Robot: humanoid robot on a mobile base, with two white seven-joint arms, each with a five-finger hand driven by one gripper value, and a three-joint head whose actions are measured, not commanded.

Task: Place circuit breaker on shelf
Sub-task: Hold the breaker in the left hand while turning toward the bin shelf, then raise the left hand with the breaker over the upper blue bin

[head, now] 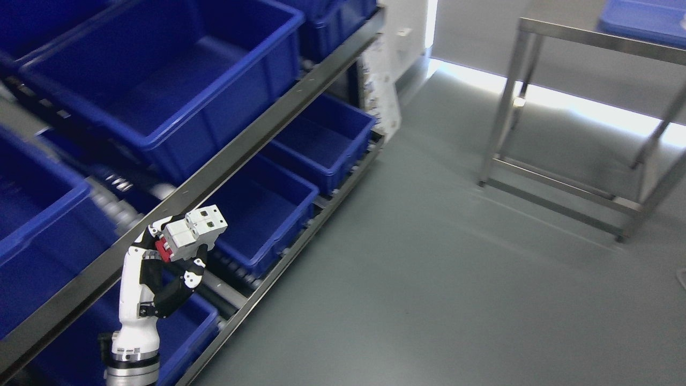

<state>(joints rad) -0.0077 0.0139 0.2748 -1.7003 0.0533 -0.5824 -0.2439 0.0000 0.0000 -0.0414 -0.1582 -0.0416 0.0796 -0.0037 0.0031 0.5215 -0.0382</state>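
My left hand point(179, 252) rises from the lower left, white with black joints. Its fingers are shut on a white circuit breaker point(194, 231) with a red switch lever on its left side. The breaker is held up in front of the metal rail point(214, 166) of the sloping shelf rack, level with its front edge. Just behind and to the right of it sits an empty blue bin point(262, 214) on the lower shelf level. The right hand does not show.
The rack holds several blue bins: a large one point(161, 80) on the upper level, one point(327, 139) further back on the lower level, one point(37, 230) at the left. A steel table frame point(568, 161) stands at the right on grey floor, with a blue tray point(643, 19) on top.
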